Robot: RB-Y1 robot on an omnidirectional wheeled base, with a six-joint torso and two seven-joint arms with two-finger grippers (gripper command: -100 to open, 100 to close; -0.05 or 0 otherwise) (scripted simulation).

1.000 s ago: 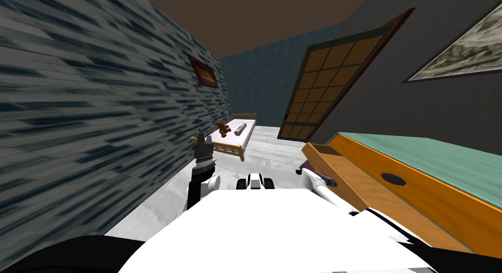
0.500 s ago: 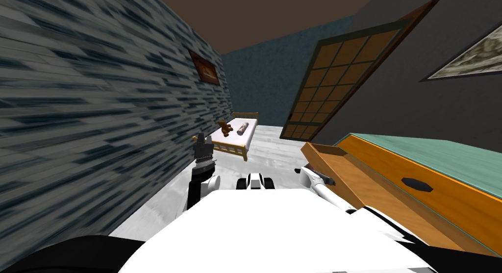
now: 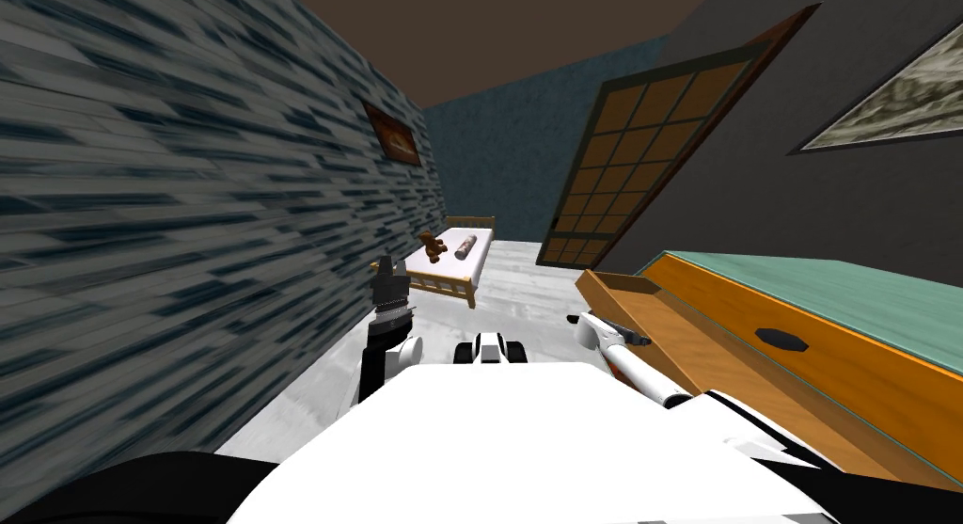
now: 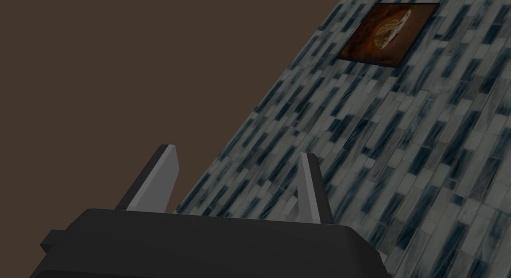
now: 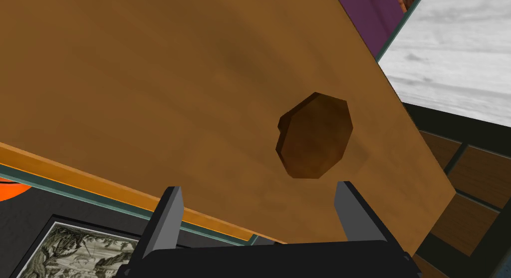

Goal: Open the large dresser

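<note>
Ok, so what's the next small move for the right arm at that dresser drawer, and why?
Probably ease the right tool straight back from the drawer front. It is open and touches nothing, the knob sits free just beyond its fingers, and in the head view the drawer already stands well out of the dresser, so the opening looks done.

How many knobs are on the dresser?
2: one dark knob on the orange front under the green top; one brown knob on the pulled-out drawer, before the right end effector. More may be hidden.
</note>
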